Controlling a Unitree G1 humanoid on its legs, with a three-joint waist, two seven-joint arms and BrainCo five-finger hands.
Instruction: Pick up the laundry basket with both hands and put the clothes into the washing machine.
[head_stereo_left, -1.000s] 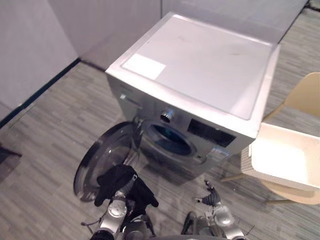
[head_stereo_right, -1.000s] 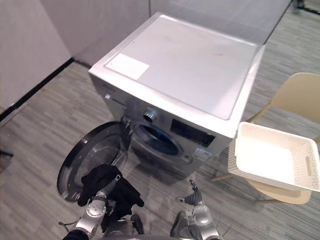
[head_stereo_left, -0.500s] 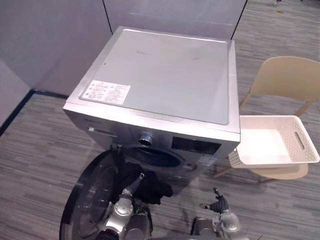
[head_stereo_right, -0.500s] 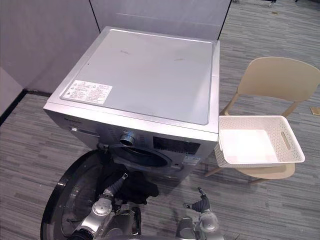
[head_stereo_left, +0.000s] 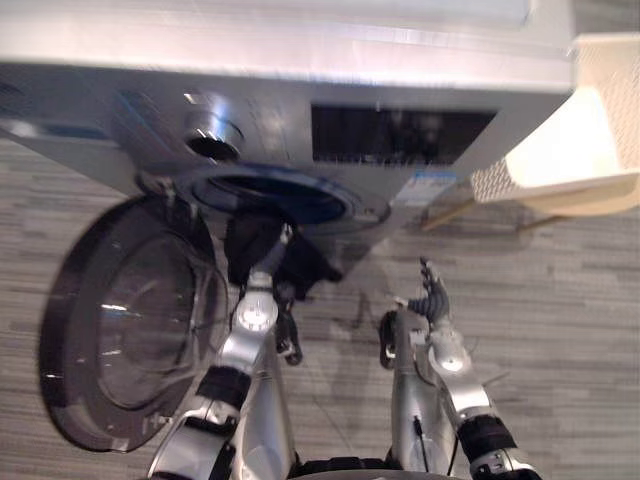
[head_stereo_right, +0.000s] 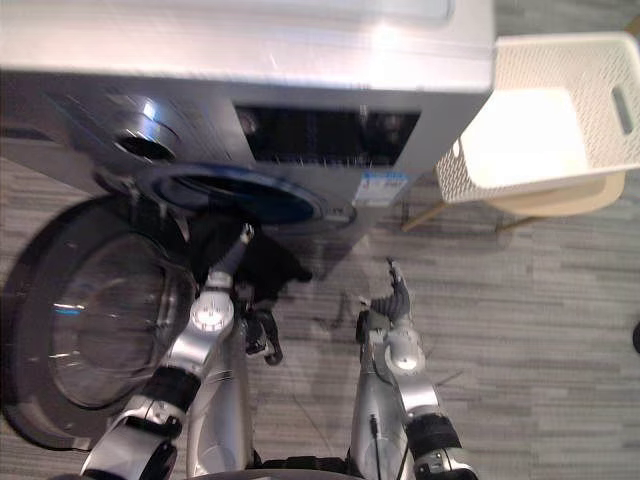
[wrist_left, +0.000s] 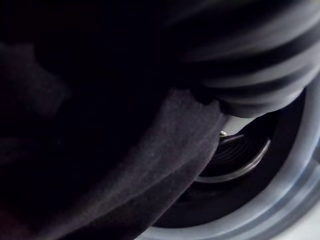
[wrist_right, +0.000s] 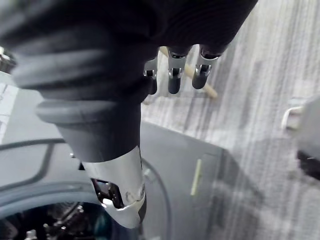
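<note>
The silver washing machine (head_stereo_left: 300, 60) stands in front of me with its round door (head_stereo_left: 125, 310) swung open to the left. My left hand (head_stereo_left: 268, 262) is at the lower rim of the drum opening (head_stereo_left: 270, 195), wrapped in a black garment (head_stereo_right: 268, 268) that hangs off it. In the left wrist view the black garment (wrist_left: 100, 150) lies against the drum's grey gasket (wrist_left: 240, 160). My right hand (head_stereo_left: 432, 298) hovers open over the floor to the right of the opening, holding nothing. The white laundry basket (head_stereo_right: 470, 170) sits empty on a beige chair (head_stereo_right: 560, 200) at the right.
The open door takes up the floor space at my left. Grey plank flooring (head_stereo_left: 560, 300) stretches to the right below the chair. The machine's knob (head_stereo_left: 212, 135) and dark panel (head_stereo_left: 400, 135) sit above the opening.
The camera has dipped down and come closer to the machine's front. My left hand has carried the black garment forward to the drum's mouth. The right hand stays low beside it.
</note>
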